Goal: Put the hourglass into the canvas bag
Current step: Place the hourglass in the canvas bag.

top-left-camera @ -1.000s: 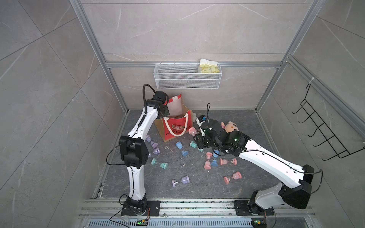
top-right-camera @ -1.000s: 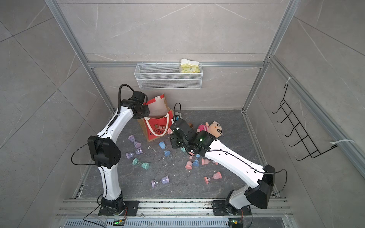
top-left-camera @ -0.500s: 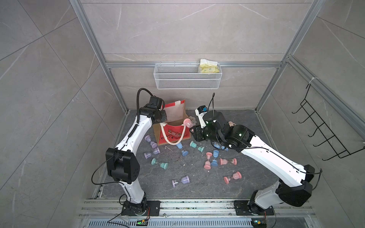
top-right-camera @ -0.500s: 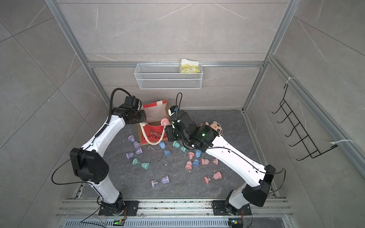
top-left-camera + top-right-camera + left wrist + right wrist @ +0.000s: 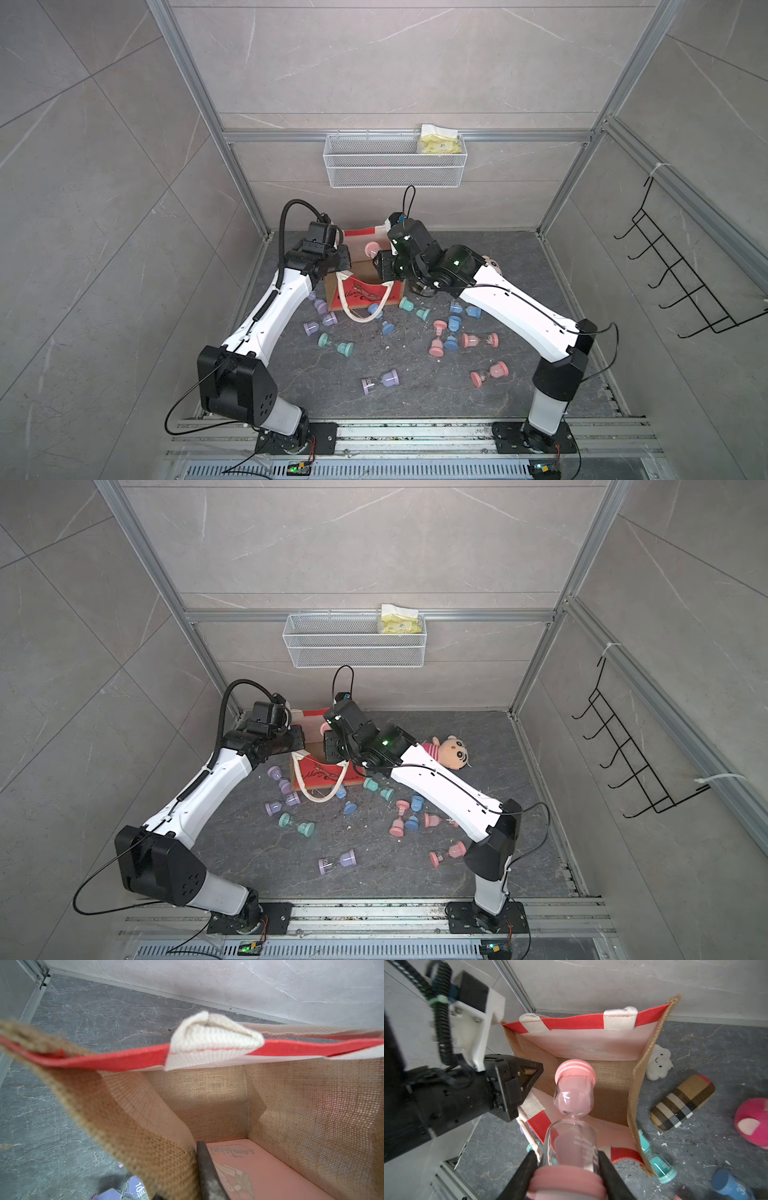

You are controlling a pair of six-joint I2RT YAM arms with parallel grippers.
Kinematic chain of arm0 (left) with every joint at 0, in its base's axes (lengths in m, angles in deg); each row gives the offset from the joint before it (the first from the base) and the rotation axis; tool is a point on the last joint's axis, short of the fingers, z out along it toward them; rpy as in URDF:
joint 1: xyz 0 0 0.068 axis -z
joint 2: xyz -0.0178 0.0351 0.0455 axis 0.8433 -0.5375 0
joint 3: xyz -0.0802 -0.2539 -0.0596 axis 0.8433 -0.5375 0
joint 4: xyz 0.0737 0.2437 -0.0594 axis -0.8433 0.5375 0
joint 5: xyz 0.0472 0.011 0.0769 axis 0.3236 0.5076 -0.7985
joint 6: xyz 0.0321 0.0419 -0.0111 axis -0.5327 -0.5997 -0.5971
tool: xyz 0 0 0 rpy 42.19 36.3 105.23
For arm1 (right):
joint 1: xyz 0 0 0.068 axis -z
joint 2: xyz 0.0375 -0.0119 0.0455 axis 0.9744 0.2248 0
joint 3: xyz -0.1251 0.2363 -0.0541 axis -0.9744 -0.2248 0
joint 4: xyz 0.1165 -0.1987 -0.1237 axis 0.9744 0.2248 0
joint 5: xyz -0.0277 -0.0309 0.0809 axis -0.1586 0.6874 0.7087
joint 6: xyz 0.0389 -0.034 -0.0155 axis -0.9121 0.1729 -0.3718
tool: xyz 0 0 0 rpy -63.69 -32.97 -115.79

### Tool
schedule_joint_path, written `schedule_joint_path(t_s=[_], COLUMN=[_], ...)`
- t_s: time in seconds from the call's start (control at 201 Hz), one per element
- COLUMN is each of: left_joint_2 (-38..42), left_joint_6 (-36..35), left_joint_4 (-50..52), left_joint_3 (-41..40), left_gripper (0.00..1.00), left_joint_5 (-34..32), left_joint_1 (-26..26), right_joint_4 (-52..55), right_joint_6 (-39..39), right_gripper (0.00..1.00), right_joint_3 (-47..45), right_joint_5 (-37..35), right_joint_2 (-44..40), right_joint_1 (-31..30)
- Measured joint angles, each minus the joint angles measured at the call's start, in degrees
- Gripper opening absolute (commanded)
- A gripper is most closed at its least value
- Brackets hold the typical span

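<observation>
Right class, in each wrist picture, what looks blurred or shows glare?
Left wrist view: canvas bag soft at its near burlap edge, inner weave sharper. Right wrist view: hourglass blurred at the cap nearest the lens, glare on its far bulb.

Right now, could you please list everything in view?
canvas bag: one, red with tan sides, back of floor.
pink hourglass: one, pink, over the bag's mouth.
loose hourglasses: a dozen or so, purple, teal, blue, pink, scattered on floor.
plush doll: one, pink-striped, floor beside right arm.
plaid case: one, brown, beside the bag.
cloud plush: one, white, beside the bag.
wire basket: one, white, back wall.
packet: one, yellow, in the basket.
hook rack: one, black, side wall.
left claw: one, black, shut on the bag's tan side.
right claw: one, black, shut on the pink hourglass.
</observation>
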Motion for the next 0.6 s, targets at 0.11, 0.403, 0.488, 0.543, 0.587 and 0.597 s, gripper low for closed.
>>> schedule_joint_path(t_s=[0.11,0.403,0.488,0.543,0.587,0.597], left_joint_2=[1.3,4.1,5.0,5.5,5.8,5.9], left_joint_6=[0.6,1.8,1.8,1.8,1.8,1.8], left_joint_4=[-1.6,-3.1,-3.4,-3.5,-3.7,-3.8], left_joint_3=[-1.9,-5.2,-6.3,-7.0,-7.5,-7.6], left_gripper=[0.0,0.0,0.0,0.0,0.0,0.0], left_joint_5=[1.1,3.2,4.0,4.3,4.5,4.7], left_joint_1=[0.0,0.3,0.3,0.3,0.3,0.3], right_joint_4=[0.7,5.4,7.4,8.7,9.3,9.3], right_joint_6=[-2.4,-9.6,-11.5,-12.6,-13.4,-13.4], right_gripper=[0.0,0.0,0.0,0.0,0.0,0.0], right_joint_3=[1.9,12.7,16.2,18.4,19.7,19.8], right_joint_5=[-1.3,-4.3,-5.0,-5.3,-5.4,-5.4], right_joint_2=[4.0,16.3,19.4,21.3,22.5,22.6], right_joint_1=[0.0,0.4,1.0,1.4,2.0,2.1])
